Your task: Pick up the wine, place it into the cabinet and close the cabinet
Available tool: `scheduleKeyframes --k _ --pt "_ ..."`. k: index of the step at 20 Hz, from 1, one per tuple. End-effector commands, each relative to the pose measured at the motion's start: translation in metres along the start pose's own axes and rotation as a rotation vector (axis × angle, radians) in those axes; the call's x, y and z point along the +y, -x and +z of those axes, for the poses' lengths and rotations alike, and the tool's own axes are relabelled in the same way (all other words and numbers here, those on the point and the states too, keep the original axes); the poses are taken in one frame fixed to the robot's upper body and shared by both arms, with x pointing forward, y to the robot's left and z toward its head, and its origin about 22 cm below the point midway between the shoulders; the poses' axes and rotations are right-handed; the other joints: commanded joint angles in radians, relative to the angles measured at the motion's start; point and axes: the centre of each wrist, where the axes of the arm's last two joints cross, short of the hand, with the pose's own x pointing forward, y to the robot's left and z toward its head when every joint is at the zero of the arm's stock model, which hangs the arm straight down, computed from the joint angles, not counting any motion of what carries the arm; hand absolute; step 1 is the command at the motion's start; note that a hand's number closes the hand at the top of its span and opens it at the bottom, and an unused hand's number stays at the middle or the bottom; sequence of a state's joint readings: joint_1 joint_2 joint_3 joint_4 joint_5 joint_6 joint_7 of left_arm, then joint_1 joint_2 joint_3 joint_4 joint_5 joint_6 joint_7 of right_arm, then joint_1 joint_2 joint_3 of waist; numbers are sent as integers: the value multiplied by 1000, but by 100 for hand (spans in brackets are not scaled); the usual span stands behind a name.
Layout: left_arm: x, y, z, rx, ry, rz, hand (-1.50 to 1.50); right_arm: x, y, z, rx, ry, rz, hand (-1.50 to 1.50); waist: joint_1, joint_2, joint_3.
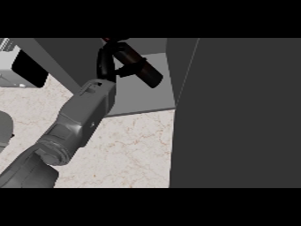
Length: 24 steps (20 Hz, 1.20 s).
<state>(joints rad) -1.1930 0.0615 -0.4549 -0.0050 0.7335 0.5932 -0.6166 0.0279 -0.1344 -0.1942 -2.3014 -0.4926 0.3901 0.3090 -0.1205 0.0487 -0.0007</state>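
The left hand (pixel 111 62) has its fingers curled round the wine (pixel 140 66), holding the dark bottle tilted inside the open cabinet (pixel 146 99), above its grey floor. Beside it the cabinet door (pixel 244 110) stands open. Released at this tilt, the bottle would likely topple or roll out.

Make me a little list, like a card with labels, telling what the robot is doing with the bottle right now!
Holding hand: black left hand, fingers curled round the bottle
Thing held: dark wine bottle, tilted, over the cabinet's floor
Where it is: inside the open grey cabinet, not set down yet as far as I can tell
Cabinet door: dark grey door standing open at the right
Counter: pale marble counter
Other hand: not in view
Also there: white toaster-like appliance at the upper left
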Motion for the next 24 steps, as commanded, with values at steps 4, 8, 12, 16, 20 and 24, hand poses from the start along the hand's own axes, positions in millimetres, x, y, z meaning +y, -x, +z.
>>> scheduleKeyframes --k 4,8,12,16,20,24 --pt "1 9 6 44 -14 -43 -150 0 -1 3 6 -7 -1 -150 -2 0 -1" --pt "10 6 -3 27 -47 -48 -150 3 -1 -4 -21 -22 7 -150 8 4 -1" --pt "9 18 6 -8 -19 -4 -150 0 4 -2 -1 0 -15 -150 17 1 -2" --pt "-6 7 9 -25 3 30 -150 2 -4 -2 -15 -9 6 -150 10 -2 -2" --pt "-2 -8 -4 -36 33 67 -150 3 10 -6 21 -2 5 -150 31 -7 -1" --pt "-26 -1 19 -53 50 99 -150 6 -4 5 -12 -20 -8 -150 15 -13 -1"
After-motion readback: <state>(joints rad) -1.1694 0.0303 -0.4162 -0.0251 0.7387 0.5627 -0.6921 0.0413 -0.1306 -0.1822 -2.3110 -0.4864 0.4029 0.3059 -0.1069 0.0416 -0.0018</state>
